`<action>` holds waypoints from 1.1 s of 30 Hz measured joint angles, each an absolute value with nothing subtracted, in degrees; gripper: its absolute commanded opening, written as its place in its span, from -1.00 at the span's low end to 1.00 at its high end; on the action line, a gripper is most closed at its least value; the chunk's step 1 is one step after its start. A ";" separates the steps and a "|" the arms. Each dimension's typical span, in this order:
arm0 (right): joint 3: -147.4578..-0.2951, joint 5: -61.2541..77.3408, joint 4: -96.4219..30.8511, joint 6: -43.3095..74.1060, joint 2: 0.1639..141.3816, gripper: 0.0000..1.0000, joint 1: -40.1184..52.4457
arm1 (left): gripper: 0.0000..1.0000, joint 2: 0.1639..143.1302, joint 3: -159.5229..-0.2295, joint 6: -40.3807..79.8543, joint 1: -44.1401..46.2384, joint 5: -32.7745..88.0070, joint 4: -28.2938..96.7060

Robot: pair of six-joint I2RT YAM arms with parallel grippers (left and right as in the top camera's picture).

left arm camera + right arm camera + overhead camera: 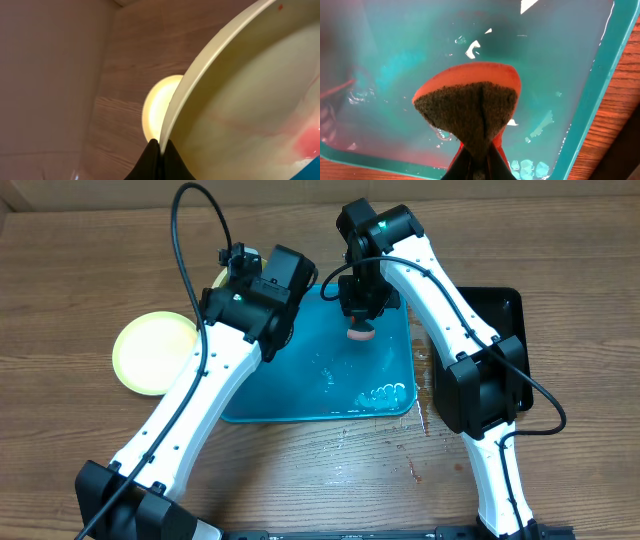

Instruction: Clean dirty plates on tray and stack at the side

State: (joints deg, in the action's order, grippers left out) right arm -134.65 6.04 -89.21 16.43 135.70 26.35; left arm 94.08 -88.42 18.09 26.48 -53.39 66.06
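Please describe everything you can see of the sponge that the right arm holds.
The orange-red foam sponge with a dark brown scouring face looks soft. The right end effector pinches it at the middle, so it folds into a fan with a crease down the rough face. It hangs over the wet floor of the turquoise rectangular plastic tray. It does not touch the tray.

The right gripper (357,323) is holding a pink sponge (357,334) above the tray (290,390). 1 pale yellow plate (150,352) is lying on the table (80,270) left of the tray, a black tray (503,308) right of it.
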 measured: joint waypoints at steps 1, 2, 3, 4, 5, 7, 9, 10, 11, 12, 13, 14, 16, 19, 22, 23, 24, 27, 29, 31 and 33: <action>-134.65 6.02 -89.23 16.45 135.70 -0.91 26.35 | -0.92 94.08 -88.42 18.13 26.81 -54.37 66.06; -134.65 6.02 -89.36 16.38 135.70 -0.91 26.35 | -0.91 94.08 -88.42 18.26 27.16 -55.42 66.08; -134.65 6.02 -89.49 16.43 135.70 -0.91 26.35 | -0.92 94.08 -88.42 18.50 27.53 -56.49 66.13; -134.65 6.04 -89.62 16.43 135.70 -0.91 26.35 | -0.91 94.08 -88.42 18.61 27.90 -57.39 66.17; -134.65 6.02 -89.62 16.40 135.70 -0.91 26.35 | -0.91 94.08 -88.42 18.83 28.25 -58.35 66.24; -134.65 6.02 -89.69 16.40 135.70 -0.91 26.35 | -0.92 94.08 -88.42 19.40 29.04 -60.07 66.24; -134.65 6.00 -89.78 16.40 135.70 -0.91 26.35 | -0.92 94.08 -88.42 19.62 29.93 -61.87 66.26; -134.65 5.98 -89.84 16.43 135.70 -0.91 26.35 | -0.92 94.08 -88.42 19.64 30.39 -62.85 66.26; -134.65 5.98 -89.95 16.40 135.70 -0.91 26.35 | -0.92 94.08 -88.42 19.73 30.83 -63.88 66.26; -134.65 5.98 -90.02 16.38 135.70 -0.91 26.35 | -0.92 94.08 -88.42 19.81 31.33 -65.14 66.26; -134.65 5.98 -90.00 16.43 135.70 -0.91 26.33 | -0.91 94.08 -88.42 19.81 31.68 -65.95 66.26; -134.65 5.98 -90.02 16.43 135.70 -0.91 26.35 | -0.92 94.08 -88.42 19.81 32.10 -66.87 66.26; -134.65 5.96 -90.02 16.43 135.70 -0.91 26.33 | -0.92 94.08 -88.42 19.86 32.97 -68.60 66.28; -134.65 5.98 -90.02 16.43 135.70 -0.91 26.33 | -0.92 94.08 -88.42 20.29 33.91 -70.17 66.26; -134.65 5.98 -90.17 16.43 135.70 -0.91 26.33 | -0.92 94.08 -88.42 21.02 34.46 -70.98 66.28; -134.65 5.98 -90.30 16.43 135.70 -0.91 26.33 | -0.92 94.06 -88.42 21.15 34.52 -71.05 66.37; -134.65 5.96 -90.32 16.40 135.70 -0.91 26.33 | -0.92 94.08 -88.42 21.41 34.52 -71.16 66.61; -134.65 5.96 -90.35 16.38 135.70 -0.91 26.33 | -0.92 94.06 -88.42 22.81 34.52 -71.16 68.23; -134.65 5.98 -90.41 16.43 135.70 -0.91 26.33 | -0.92 94.06 -88.42 24.14 34.52 -70.39 69.60; -134.65 5.96 -90.48 16.43 135.70 -0.91 26.33 | -0.91 94.06 -88.42 25.65 34.41 -68.16 71.24; -134.65 5.96 -90.50 16.43 135.70 -0.91 26.33 | -0.91 94.06 -88.42 26.92 33.91 -64.62 71.85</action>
